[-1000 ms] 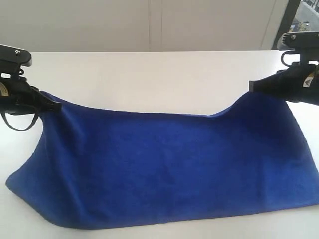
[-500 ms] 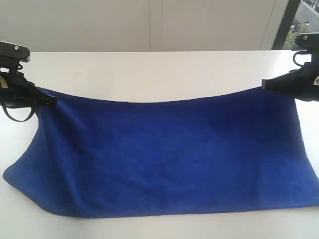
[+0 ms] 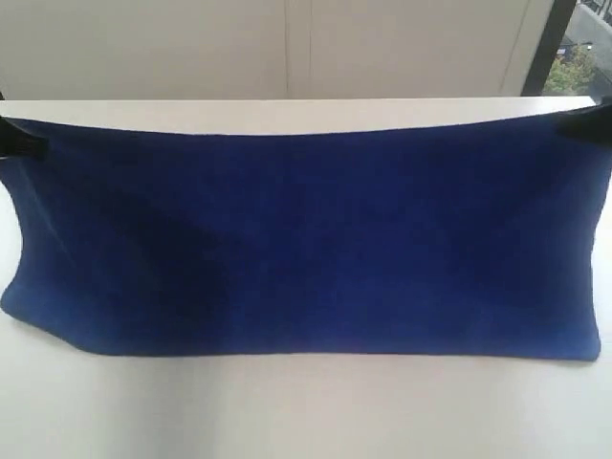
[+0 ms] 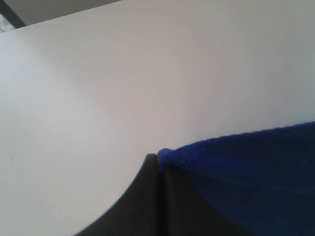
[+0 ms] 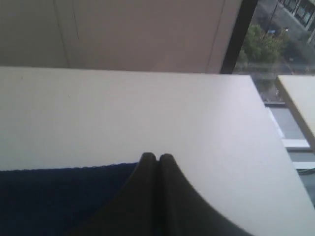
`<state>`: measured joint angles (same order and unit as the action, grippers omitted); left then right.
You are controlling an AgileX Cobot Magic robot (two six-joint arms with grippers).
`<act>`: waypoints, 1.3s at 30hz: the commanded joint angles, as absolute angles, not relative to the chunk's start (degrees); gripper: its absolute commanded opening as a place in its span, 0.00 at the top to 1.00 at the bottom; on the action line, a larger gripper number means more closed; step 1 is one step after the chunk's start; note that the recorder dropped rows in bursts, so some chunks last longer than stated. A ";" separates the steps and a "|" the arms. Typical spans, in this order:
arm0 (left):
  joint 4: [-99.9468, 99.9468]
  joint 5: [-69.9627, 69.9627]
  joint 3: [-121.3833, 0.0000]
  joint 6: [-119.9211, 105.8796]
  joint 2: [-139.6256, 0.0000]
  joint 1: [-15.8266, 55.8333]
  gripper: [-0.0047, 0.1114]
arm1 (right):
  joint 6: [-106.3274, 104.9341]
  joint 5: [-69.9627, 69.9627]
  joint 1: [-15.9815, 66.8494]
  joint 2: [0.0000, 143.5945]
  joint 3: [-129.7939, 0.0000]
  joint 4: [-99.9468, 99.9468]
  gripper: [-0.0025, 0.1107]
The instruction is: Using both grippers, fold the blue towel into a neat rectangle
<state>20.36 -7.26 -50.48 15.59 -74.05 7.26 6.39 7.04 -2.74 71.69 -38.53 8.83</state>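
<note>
The blue towel (image 3: 306, 239) hangs stretched flat between both grippers, its top hem taut and level across the exterior view and its lower edge resting on the white table (image 3: 306, 411). My left gripper (image 3: 19, 145) shows only as a dark tip at the left border, shut on the towel's top left corner (image 4: 170, 155). My right gripper (image 3: 585, 124) peeks in at the right border, shut on the top right corner. In the wrist views, the left gripper (image 4: 157, 160) pinches blue fabric and the right gripper (image 5: 157, 158) is closed with the towel (image 5: 59, 196) spreading beside it.
The white table's far edge (image 5: 147, 70) meets a beige wall (image 3: 287, 48). A dark window frame (image 5: 236, 34) with trees outside stands at the back right. The table's right edge (image 5: 275, 137) runs close to the right gripper.
Both grippers have risen and moved apart toward the borders, lifting the towel's top edge. The sagging hem is now pulled straight and taut.
</note>
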 commanded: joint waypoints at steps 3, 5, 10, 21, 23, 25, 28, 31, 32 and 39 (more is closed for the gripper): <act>16.34 -14.88 -46.45 17.58 -60.21 7.61 0.96 | 6.81 -4.89 -2.67 51.27 -35.37 8.66 0.98; 14.05 -15.45 -44.27 17.58 -55.13 7.61 0.96 | 6.81 -8.80 -2.67 45.23 -34.91 8.66 0.98; 10.18 -20.77 -40.88 17.58 -42.39 8.26 0.96 | 7.95 -11.32 -1.00 34.52 -33.27 3.78 0.98; 5.02 -33.27 -40.75 14.18 -25.72 11.52 0.96 | 8.32 -15.20 0.06 27.76 -33.27 0.61 0.98; 5.02 -33.57 -40.75 14.18 -30.36 11.52 0.96 | 8.32 -14.88 0.06 32.27 -33.27 0.61 0.98; 5.02 -32.33 -40.75 14.18 -35.77 11.52 0.96 | 8.32 -13.45 0.06 37.09 -33.27 0.61 0.98; 5.02 -23.14 -40.75 14.13 -49.58 11.52 0.96 | 7.30 -5.56 0.06 49.16 -33.27 0.86 0.98; 5.02 -9.78 -40.75 14.01 -65.62 11.52 0.96 | 6.17 3.17 0.06 63.08 -33.27 1.19 0.98; 5.02 -6.15 -40.75 13.24 -69.81 11.52 0.96 | 5.94 6.87 0.06 66.98 -33.27 1.19 0.98; 5.09 15.06 -40.75 11.61 -86.58 11.41 0.96 | 3.98 18.29 0.06 85.32 -35.69 1.19 0.98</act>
